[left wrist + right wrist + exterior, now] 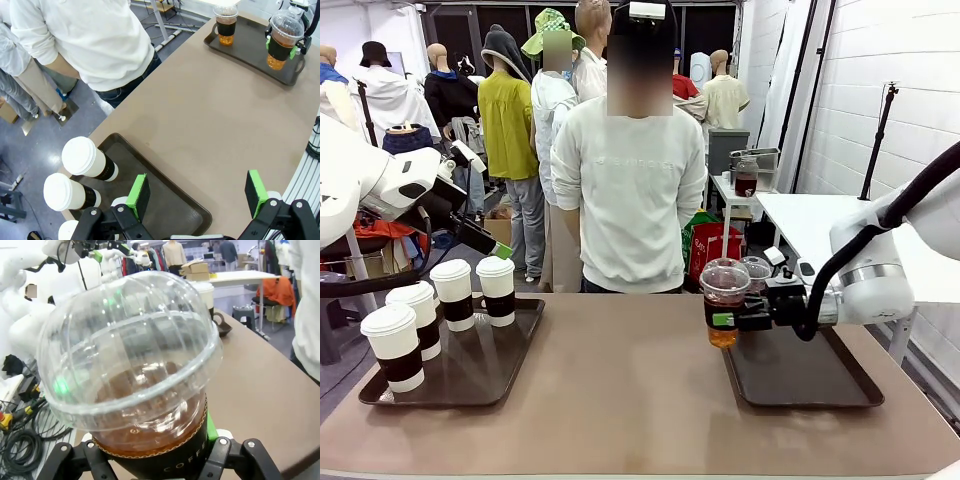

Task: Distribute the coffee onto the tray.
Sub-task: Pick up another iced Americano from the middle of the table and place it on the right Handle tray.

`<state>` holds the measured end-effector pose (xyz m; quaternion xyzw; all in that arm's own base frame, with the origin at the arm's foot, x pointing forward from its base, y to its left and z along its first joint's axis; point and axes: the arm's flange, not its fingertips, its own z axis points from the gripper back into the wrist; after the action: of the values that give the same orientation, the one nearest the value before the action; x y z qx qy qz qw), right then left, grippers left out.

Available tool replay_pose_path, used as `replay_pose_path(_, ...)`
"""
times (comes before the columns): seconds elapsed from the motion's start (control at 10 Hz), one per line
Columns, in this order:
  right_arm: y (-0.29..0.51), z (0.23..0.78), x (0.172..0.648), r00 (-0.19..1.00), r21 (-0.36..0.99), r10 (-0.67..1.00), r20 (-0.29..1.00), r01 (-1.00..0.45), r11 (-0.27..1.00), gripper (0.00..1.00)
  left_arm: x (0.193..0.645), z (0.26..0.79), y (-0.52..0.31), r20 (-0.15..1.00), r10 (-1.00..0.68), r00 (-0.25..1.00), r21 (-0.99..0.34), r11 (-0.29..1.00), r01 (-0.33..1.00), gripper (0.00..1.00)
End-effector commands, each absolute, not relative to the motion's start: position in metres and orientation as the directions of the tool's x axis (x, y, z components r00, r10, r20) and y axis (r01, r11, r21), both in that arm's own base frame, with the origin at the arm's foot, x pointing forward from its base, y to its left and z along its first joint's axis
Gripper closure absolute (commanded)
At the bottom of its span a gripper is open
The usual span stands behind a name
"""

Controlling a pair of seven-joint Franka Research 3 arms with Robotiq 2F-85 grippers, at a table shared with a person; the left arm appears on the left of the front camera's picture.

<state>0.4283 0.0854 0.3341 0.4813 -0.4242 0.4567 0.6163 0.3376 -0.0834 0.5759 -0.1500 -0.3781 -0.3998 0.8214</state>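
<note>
Four white lidded paper cups with dark sleeves (455, 293) stand on the left tray (510, 375); several of them (87, 159) show under my left wrist. My left gripper (490, 243) hangs above that tray's back edge, open (197, 192), with nothing between its green pads. My right gripper (725, 320) is shut on a clear dome-lidded cup of amber drink (724, 300) (130, 365) at the left end of the right tray (820, 385). The cup's base is held clear of the tray. A second clear cup (757, 272) (226, 22) stands at that tray's far side.
A person in a white sweater (635, 190) stands at the table's far edge, hands out of sight. Bare brown tabletop (630, 380) lies between the two trays. A white table (810, 215) stands behind at the right.
</note>
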Motion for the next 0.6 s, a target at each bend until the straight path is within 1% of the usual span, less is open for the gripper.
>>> replay_pose_path(0.0,0.073,0.327,0.436,0.191,0.179,0.118,0.974,-0.979,0.1,0.25,0.337,0.575,-0.082,0.745,-0.537,0.394,0.047,0.632,0.773,0.0)
replay_pose_path(0.5,0.032,0.284,0.457,0.205,0.193,0.083,0.975,-0.972,0.136,0.25,0.337,0.575,-0.082,0.745,-0.537,0.394,0.047,0.632,0.773,0.0)
